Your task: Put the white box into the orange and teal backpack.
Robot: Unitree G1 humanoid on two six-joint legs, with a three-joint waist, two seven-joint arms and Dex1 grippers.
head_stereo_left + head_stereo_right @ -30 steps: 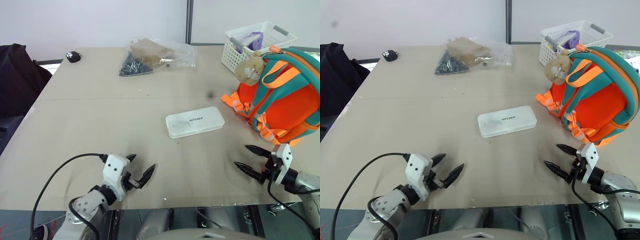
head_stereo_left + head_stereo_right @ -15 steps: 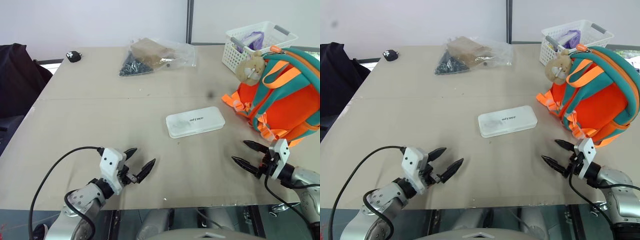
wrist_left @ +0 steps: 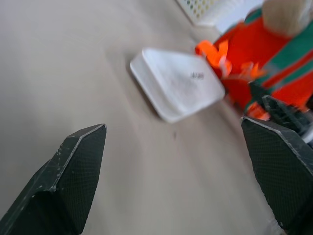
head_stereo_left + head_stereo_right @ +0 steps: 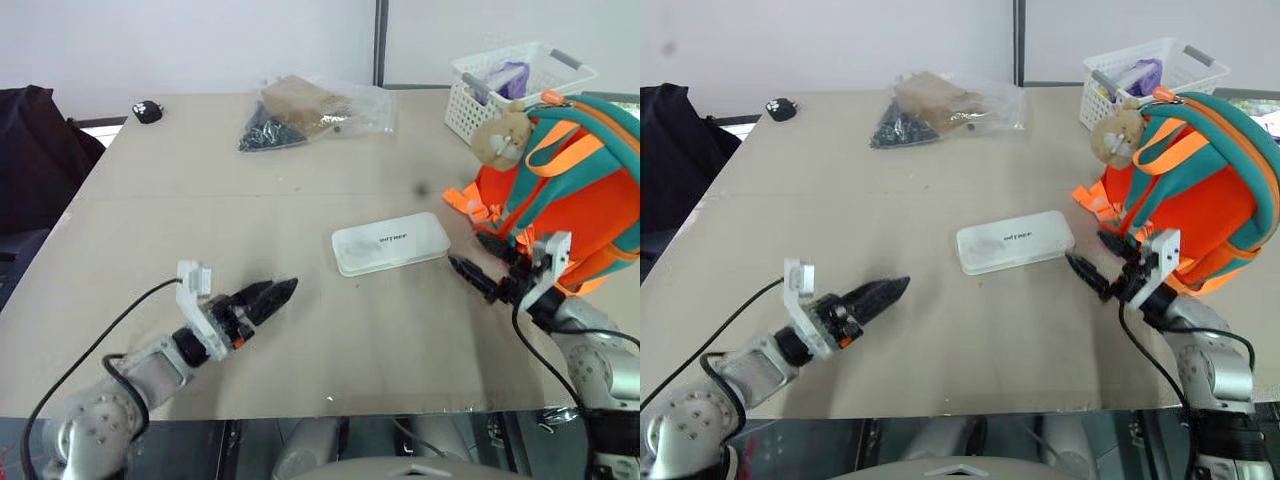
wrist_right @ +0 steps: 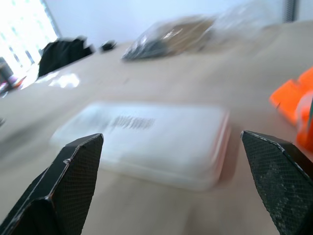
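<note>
Far left, a dark garment lies beyond the table edge; a small black object sits at the table's far left corner. The left hand is held low over the near left part of the table, pointing toward the centre, its fingers apart and holding nothing. At the far centre lies a clear plastic bag with dark and brown contents. The white box lies flat on the table near the middle, lid up, lettering visible, touched by neither hand. The right hand sits just beside the box's right end, its fingers spread and empty, aimed at the box. Immediately to the right, the orange and teal backpack stands on the table, a tan bear charm hanging at its upper left. Behind it stands a white lattice basket.
</note>
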